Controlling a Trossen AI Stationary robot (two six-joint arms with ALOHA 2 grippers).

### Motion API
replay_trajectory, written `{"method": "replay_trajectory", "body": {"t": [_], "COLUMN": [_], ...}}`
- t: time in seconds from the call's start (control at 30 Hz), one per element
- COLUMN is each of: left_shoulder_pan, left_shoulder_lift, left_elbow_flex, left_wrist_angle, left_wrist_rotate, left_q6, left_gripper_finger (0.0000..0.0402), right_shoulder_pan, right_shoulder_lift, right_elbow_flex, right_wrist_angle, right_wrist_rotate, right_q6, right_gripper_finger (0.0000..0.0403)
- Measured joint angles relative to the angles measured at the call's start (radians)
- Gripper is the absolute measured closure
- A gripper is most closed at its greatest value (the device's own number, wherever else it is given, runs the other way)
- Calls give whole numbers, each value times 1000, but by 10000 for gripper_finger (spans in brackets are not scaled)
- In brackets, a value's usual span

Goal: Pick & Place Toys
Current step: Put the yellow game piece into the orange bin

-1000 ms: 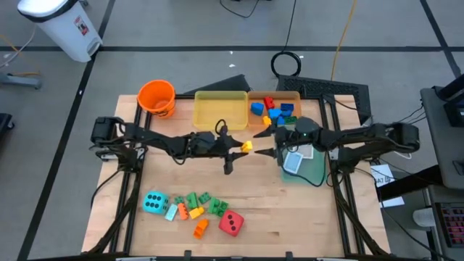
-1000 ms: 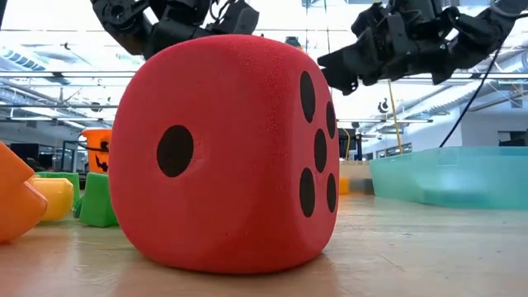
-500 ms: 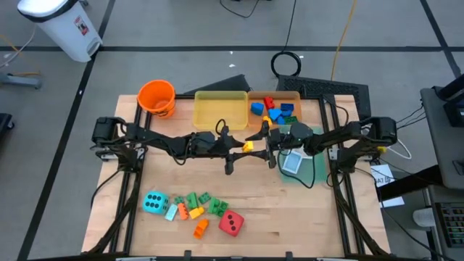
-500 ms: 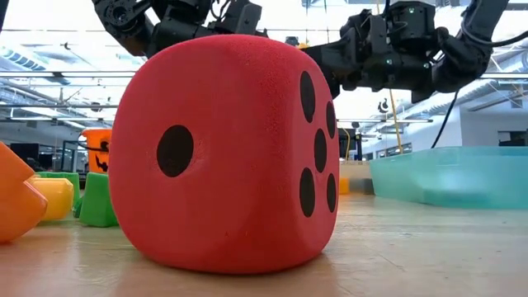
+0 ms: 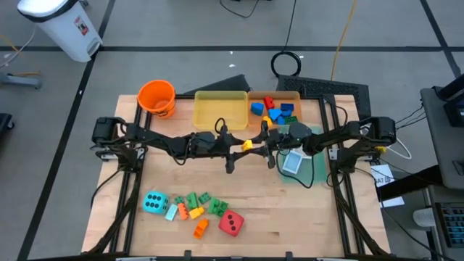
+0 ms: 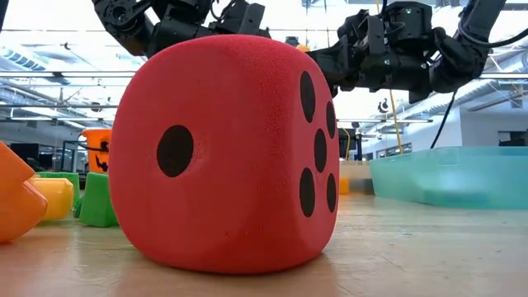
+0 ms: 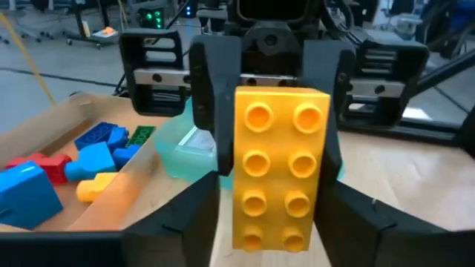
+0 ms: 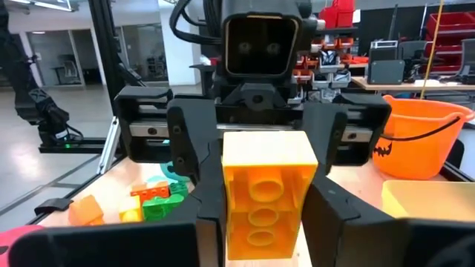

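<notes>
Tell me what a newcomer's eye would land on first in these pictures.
First, the two arms meeting above the table's middle, the left gripper and right gripper both on one yellow brick held between them. Next, the red die that fills the low view; it sits at the table's near edge beside loose bricks and the cyan die.

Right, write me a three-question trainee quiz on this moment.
1. True or false: the yellow brick is off the table, between the left gripper and the right gripper.
2. Which tray holds the cards? A yellow, B orange, C green.
3. Fill in: the bucket is ___ in colour.
Key: 1 true. 2 C, the green tray. 3 orange.
</notes>
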Motion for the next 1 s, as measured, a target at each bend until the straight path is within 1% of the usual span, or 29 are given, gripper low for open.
{"method": "replay_trajectory", "body": {"t": [0.1, 0.17, 0.3, 0.43, 0.5, 0.57, 0.73, 0.8, 0.9, 1.0], "left_shoulder_pan": [0, 0, 2, -2, -1, 0, 3, 3, 4, 4], "left_shoulder_lift": [0, 0, -6, -7, -7, -7, -7, -8, -8, -8], "left_elbow_flex": [0, 0, 0, 0, 0, 0, 0, 0, 0, 0], "left_wrist_angle": [-2, -1, -4, -3, -2, -3, -8, -9, -16, -17], "left_wrist_rotate": [-1, 6, 5, 19, 21, 18, 16, 14, 13, 13], "left_q6": [-51, -72, -80, -57, -45, -33, -29, -29, -30, -37], "left_gripper_finger": [169, 158, 143, 135, 134, 133, 133, 133, 133, 133], "right_shoulder_pan": [-8, -26, -81, -138, -164, -190, -265, -303, -368, -427], "right_shoulder_lift": [-4, -27, -121, -236, -290, -339, -404, -409, -405, -402], "right_elbow_flex": [0, 0, 0, 0, 0, 0, 0, 0, 0, 0], "right_wrist_angle": [-7, -45, -206, -431, -539, -644, -864, -933, -1023, -1090], "right_wrist_rotate": [-1, -3, -16, 17, 75, 155, 439, 525, 583, 582], "right_q6": [5, 11, 17, -15, -36, -67, -120, -127, -108, -66], "right_gripper_finger": [320, 320, 320, 320, 320, 320, 320, 319, 316, 315]}}
